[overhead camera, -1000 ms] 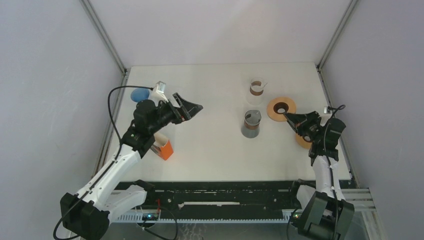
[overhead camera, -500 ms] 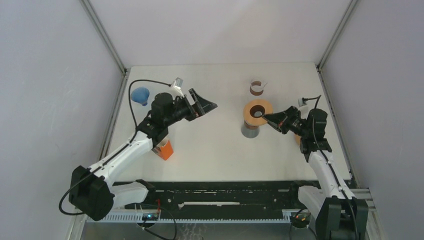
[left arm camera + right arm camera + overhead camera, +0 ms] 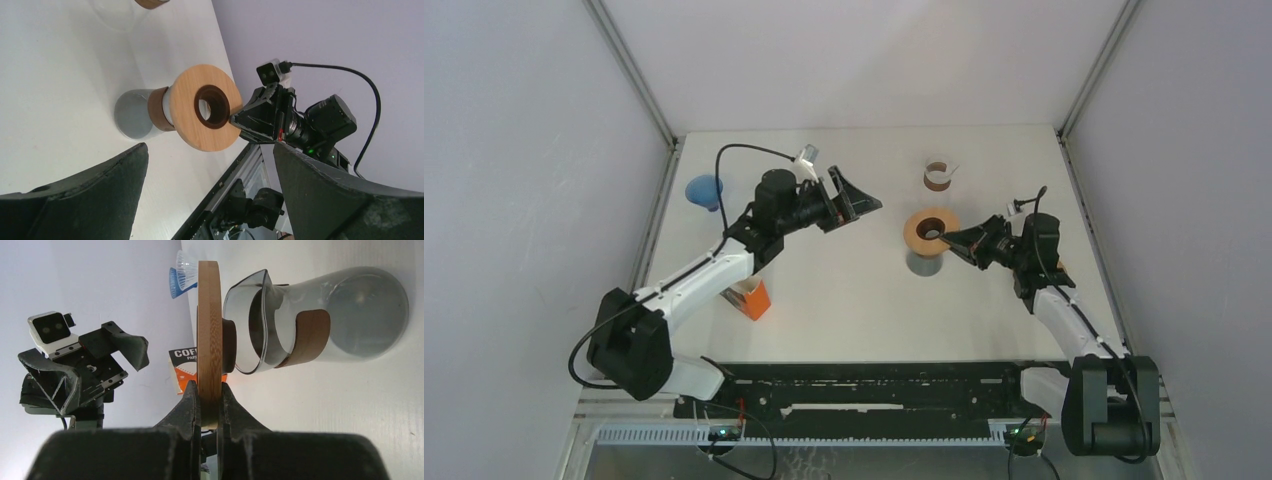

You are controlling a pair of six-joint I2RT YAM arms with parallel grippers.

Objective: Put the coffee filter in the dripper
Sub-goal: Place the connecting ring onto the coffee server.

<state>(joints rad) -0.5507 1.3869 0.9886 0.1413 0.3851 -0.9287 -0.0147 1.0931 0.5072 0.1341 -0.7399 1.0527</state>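
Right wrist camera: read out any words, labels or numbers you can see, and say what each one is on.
"COFF": large white letters on the orange and white box; the rest of the word is cut off behind the wooden ring.
A smaller line of print just below it on the same box: too small to read.
No other words, numbers or signs are readable in this view.

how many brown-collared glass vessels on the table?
2. One glass vessel near the far edge; one carafe at mid-table, under the wooden disc pinched in the right fingers. None apparently hidden.
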